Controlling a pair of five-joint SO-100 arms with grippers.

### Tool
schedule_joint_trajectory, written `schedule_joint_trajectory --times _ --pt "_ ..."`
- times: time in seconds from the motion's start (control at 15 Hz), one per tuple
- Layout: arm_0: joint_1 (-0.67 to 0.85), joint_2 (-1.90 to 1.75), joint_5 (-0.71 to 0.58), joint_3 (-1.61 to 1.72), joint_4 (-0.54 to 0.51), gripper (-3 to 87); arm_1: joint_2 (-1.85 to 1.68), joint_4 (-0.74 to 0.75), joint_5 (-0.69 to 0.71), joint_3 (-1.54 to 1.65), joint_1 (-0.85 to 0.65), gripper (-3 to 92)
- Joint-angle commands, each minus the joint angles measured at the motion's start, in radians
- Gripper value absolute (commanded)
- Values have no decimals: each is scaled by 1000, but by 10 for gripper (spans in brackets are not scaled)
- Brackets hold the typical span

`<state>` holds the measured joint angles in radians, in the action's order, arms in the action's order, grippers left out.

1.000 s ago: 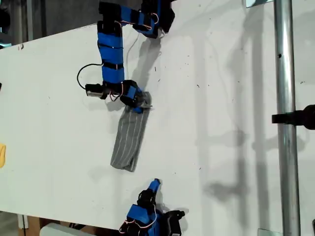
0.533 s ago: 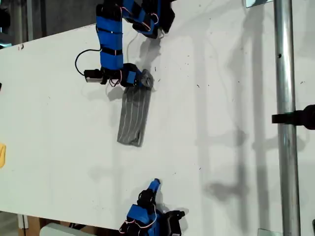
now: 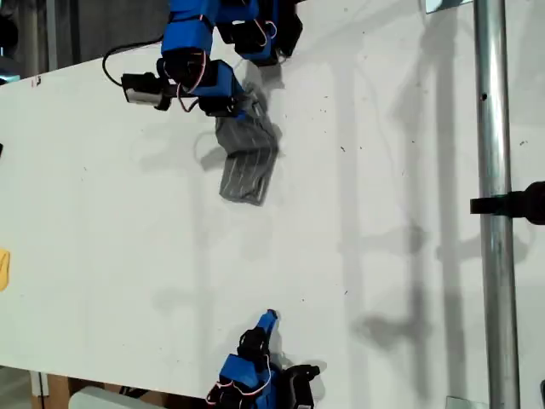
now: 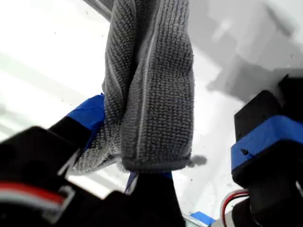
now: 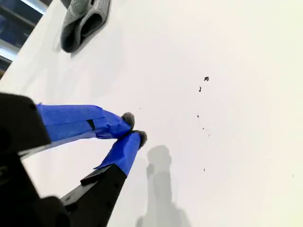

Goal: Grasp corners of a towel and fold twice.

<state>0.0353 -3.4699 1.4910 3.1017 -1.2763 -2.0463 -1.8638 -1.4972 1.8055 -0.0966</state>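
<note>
The towel (image 3: 247,162) is a grey pinstriped cloth bunched into a narrow, rumpled strip near the top middle of the exterior view. One end hangs from my first gripper (image 3: 241,109), which is shut on it; the other end rests on the white table (image 3: 383,170). In the first wrist view the folded towel (image 4: 151,94) fills the space between the blue fingers of my first gripper (image 4: 137,170). No separate corners can be told apart. My second gripper (image 3: 269,317) sits at the exterior view's bottom, shut on nothing, far from the towel (image 5: 83,19); its blue tips (image 5: 133,130) touch.
A vertical metal pole (image 3: 494,204) with a black clamp (image 3: 515,204) stands at the exterior view's right. A yellow object (image 3: 3,268) pokes in at the exterior view's left edge. Small dark specks (image 5: 204,79) dot the table.
My first gripper has risen and moved toward the exterior view's top with the towel end in it. The towel was dragged along and bunched shorter. The second arm has not moved.
</note>
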Motion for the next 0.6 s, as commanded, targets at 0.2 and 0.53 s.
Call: schedule_joint_trajectory --times 0.2,0.53 --pt "-34 -5 64 14 -15 4 523 548 196 -49 -117 -2" --pt "-43 -5 46 11 -18 -8 538 451 239 -195 -123 -2"
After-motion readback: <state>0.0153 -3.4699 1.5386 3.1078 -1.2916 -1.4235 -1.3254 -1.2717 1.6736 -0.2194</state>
